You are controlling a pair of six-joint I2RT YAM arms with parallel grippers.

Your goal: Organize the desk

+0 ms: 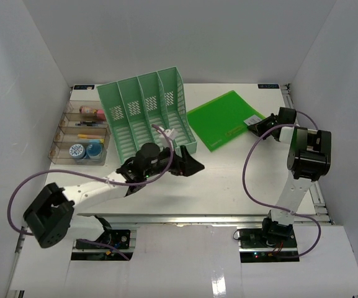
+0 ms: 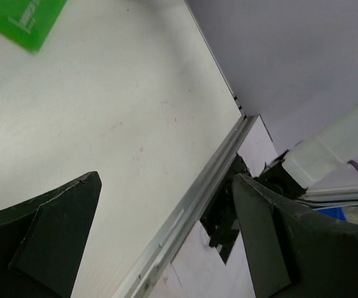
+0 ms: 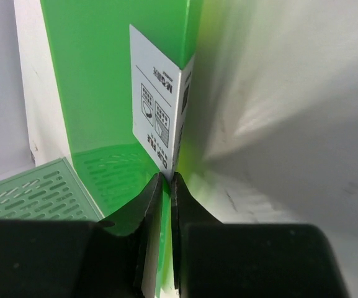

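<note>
The desk (image 1: 228, 180) is a wide white top with metal rails. A bright green clip folder (image 1: 225, 119) lies on it at the back right. My right gripper (image 1: 254, 127) is shut on that folder's right edge beside its white label (image 1: 252, 120). In the right wrist view the jaws (image 3: 167, 178) pinch the thin green folder (image 3: 104, 81) just below the label (image 3: 157, 105). My left gripper (image 1: 194, 164) hangs open over the middle of the desk, in front of the mint-green file rack (image 1: 147, 115). It (image 2: 166, 180) holds nothing, with bare desk (image 2: 104, 112) beneath it.
A clear compartment tray (image 1: 59, 148) at the left holds small items, among them blue tape rolls (image 1: 85, 150). The mint rack (image 3: 36, 192) lies close to the folder's left side. The desk's front rail (image 2: 191, 205) runs some way in front of the left gripper. White walls enclose three sides.
</note>
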